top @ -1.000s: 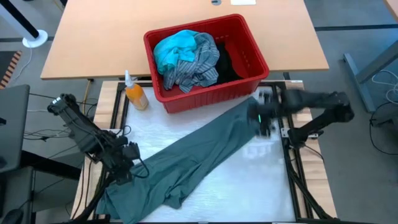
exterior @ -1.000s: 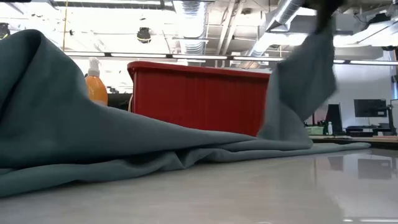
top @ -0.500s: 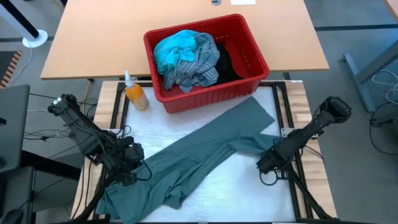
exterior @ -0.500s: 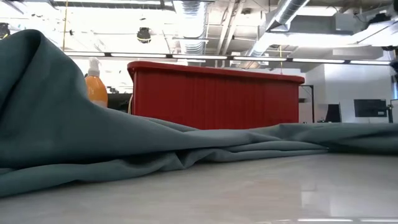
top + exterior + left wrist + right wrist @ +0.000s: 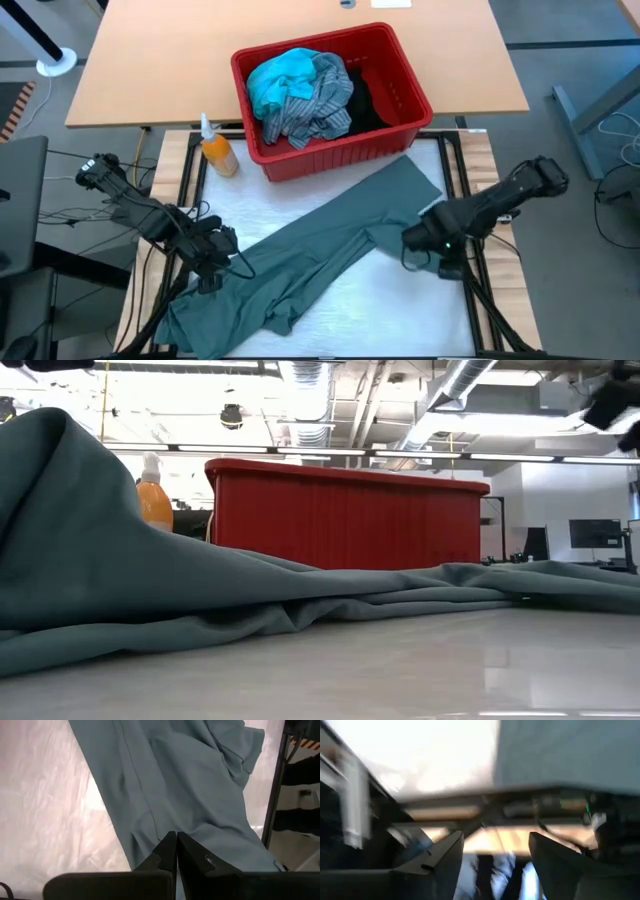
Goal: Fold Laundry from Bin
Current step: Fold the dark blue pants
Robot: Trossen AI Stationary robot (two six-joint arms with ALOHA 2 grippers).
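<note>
Because the grey-green garment (image 5: 320,255) lies slantwise across the table (image 5: 400,300), bunched at its near-left end and running up to the red bin (image 5: 330,95), one-sided pulling could drag it crooked or off the edge. The left end effector (image 5: 215,262) is pinched together, empty, above its bunched left part; the right end effector (image 5: 425,240) stands with fingers apart, empty, beside the far corner. The left wrist view shows the shut fingers; the low view shows just the cloth's raised folds.

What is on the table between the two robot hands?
The grey-green garment lies spread between the left gripper and the right gripper, seen in the high view. The left one is shut above it, empty.
</note>
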